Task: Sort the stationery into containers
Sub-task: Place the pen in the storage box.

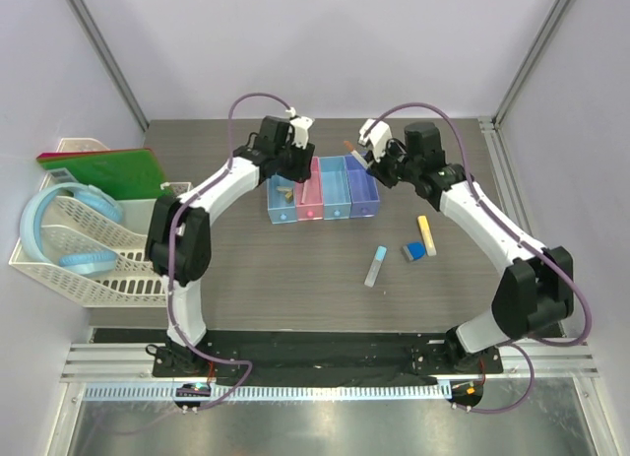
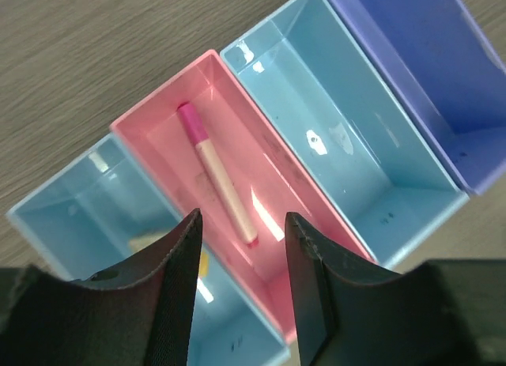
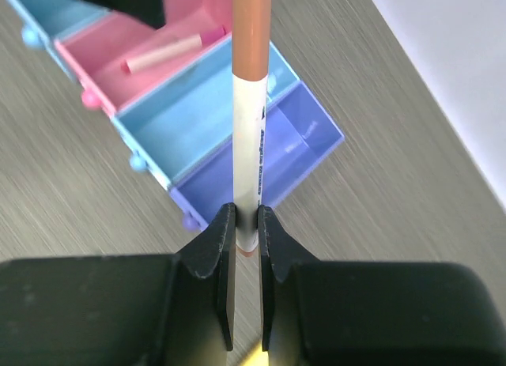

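Nearest the arm bases, three loose pieces lie unsorted on the grey wood-grain table [image 1: 276, 269]: a pale blue plastic tube [image 1: 375, 266], a small blue block [image 1: 414, 251] and a short yellow stick [image 1: 426, 235], grouped close together right of centre. Beyond them is set the row of four joined translucent plastic bins [image 1: 362, 195], coloured light blue, pink, light blue and purple. Two tan pieces [image 1: 283, 191] are seen in the leftmost blue bin, and a thin white pen with a pink tip [image 2: 217, 176] lies flat on the floor of the pink bin [image 2: 150, 129]. Directly above that pen the left fingers [image 2: 175, 287] are parted with nothing between them, so the pen is judged released. Near the far end of the row, on its purple side, the right fingers [image 3: 207, 255] are clenched on the barrel of a second thin white pen with an orange-pink cap [image 3: 251, 105], which points out beyond the fingertips. The step in hand is judged to be the delivery of this second pen. The next move calls for the left arm to be drawn clear and the pen to be brought low over the pink bin before it is let go. Small dark print is seen along the held barrel, but it cannot be read; no brand is made out elsewhere.
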Robot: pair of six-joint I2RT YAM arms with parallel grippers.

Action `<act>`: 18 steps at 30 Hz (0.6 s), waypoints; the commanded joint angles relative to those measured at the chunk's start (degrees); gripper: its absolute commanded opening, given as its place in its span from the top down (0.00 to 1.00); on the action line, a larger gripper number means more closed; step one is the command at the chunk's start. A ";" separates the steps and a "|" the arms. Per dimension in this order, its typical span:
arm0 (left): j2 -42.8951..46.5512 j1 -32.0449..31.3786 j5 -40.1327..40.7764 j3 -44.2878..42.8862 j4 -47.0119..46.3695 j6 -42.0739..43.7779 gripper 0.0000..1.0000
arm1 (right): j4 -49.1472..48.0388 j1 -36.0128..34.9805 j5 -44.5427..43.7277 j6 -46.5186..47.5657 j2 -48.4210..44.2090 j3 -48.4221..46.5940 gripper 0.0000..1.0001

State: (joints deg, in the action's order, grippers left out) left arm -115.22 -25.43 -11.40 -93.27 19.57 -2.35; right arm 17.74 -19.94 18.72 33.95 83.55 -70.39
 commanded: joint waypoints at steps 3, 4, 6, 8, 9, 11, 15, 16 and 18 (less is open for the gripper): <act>18.42 0.21 4.71 9.06 -4.98 8.40 0.48 | -10.08 -2.38 3.69 -13.03 7.06 -6.07 0.90; 20.28 0.21 4.81 12.29 -5.24 10.07 0.48 | -10.35 -2.73 4.47 -14.34 8.72 -6.51 0.90; 22.92 0.12 5.59 15.48 -5.25 14.11 0.46 | -10.88 -4.04 5.44 -15.93 10.66 -7.91 0.90; 26.70 0.21 6.47 19.52 -4.20 17.62 0.45 | -11.06 -4.92 7.28 -18.13 13.39 -9.14 0.90; 28.11 0.21 6.91 21.01 -3.84 18.77 0.45 | -11.67 -6.06 7.73 -18.83 14.18 -9.41 0.90; 31.71 0.21 7.09 25.23 -3.58 20.71 0.44 | -11.76 -7.21 9.05 -20.15 16.73 -10.55 0.90; 37.25 0.21 6.92 32.17 -2.62 22.39 0.44 | -11.94 -9.58 10.89 -21.47 21.03 -12.57 0.90; 38.39 0.21 5.61 32.89 -1.91 22.39 0.44 | -11.85 -9.76 11.94 -21.74 21.82 -13.01 0.90; 41.47 0.12 4.72 35.16 -0.86 21.78 0.44 | -11.94 -9.76 13.62 -22.70 24.55 -14.77 0.90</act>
State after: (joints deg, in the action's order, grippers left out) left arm -79.42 -25.39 -5.45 -60.38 18.04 17.47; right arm 8.62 -29.21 27.59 14.50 105.30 -80.58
